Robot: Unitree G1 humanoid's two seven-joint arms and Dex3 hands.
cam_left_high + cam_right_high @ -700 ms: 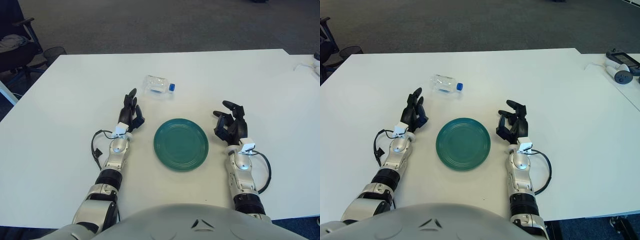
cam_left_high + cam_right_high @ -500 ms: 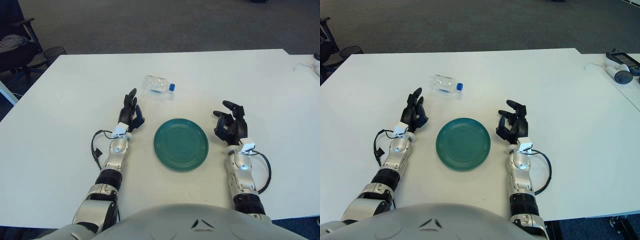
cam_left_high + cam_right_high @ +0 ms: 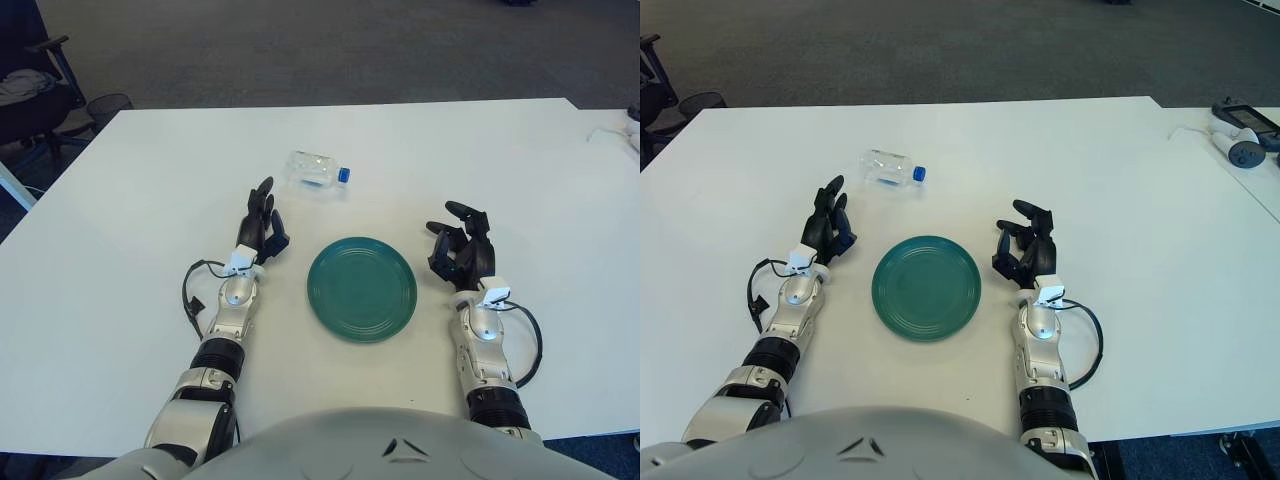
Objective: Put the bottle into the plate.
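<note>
Bottle [image 3: 317, 170]: clear glossy plastic, blue cap. Plate [image 3: 362, 288]: smooth green glaze, slight sheen. Table [image 3: 140, 200]: matt white, smooth. My forearms: brushed silver metal; my fingers [image 3: 262, 222]: matt black.

Both forearms extended forward, roughly parallel. Left hand [image 3: 259, 227]: fingers straight, pointing forward, holding nothing. Right hand [image 3: 462, 250]: fingers loosely curled, spread, holding nothing. Cables looped at both wrists.

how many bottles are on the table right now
1. The bottle lies on its side on the white table, beyond the green plate and ahead of the left hand. Nothing seems to hide another.
</note>
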